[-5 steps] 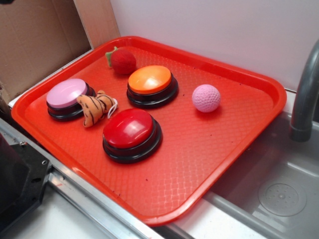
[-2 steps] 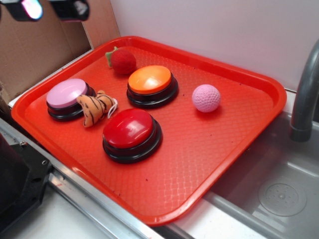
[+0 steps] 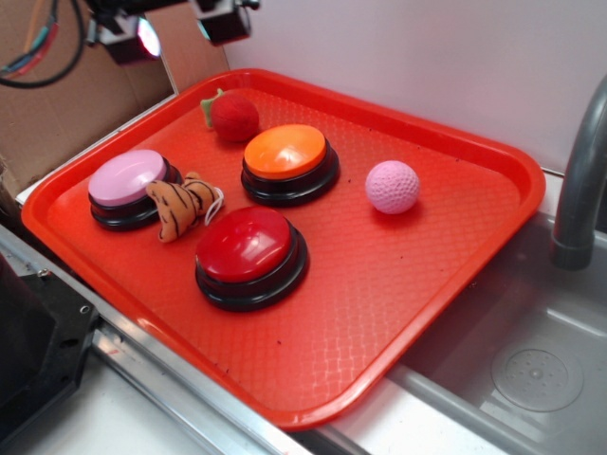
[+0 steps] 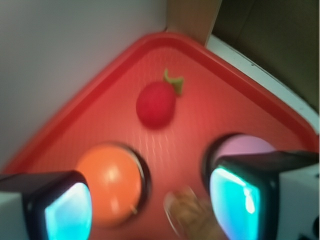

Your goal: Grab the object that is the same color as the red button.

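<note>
Exterior view, front to back: red tray lying beside a steel sink; on it, nearest the camera, the red button on its black base; just left of it and close against it, a striped tiger plush, which leans on the pink-domed button; behind these the orange-domed button, with a pink golf ball apart to its right; in the tray's far corner, the dark-red fuzzy toy, green tuft on its left side, resting free on the tray surface; above and left of that corner, the gripper, held high. Wrist view (blurred): the two fingers stand wide apart with nothing between them; the toy lies ahead of them, untouched.
</note>
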`<move>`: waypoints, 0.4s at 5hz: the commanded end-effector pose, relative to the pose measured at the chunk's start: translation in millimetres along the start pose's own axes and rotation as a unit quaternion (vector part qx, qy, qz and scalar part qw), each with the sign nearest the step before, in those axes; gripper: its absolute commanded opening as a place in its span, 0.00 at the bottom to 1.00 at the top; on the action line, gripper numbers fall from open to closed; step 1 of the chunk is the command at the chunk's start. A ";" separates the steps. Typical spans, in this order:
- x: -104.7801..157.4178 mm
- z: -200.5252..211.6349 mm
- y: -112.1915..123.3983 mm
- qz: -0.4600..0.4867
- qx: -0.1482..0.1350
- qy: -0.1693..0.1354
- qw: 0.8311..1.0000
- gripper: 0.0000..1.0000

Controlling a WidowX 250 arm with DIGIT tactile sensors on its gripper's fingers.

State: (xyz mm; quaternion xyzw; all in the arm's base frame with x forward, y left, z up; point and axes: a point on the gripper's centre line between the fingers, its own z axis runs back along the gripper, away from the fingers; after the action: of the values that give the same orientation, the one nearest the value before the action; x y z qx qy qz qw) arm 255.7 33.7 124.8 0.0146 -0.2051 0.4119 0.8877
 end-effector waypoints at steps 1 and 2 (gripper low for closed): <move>39.5 -48.3 3.3 0.081 -0.014 -0.055 0.995 1.00; 48.6 -67.4 2.8 0.088 -0.002 -0.078 0.993 1.00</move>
State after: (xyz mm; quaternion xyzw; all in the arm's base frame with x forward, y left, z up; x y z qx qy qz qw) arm 300.1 65.5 57.9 0.0361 -0.2436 0.4787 0.8427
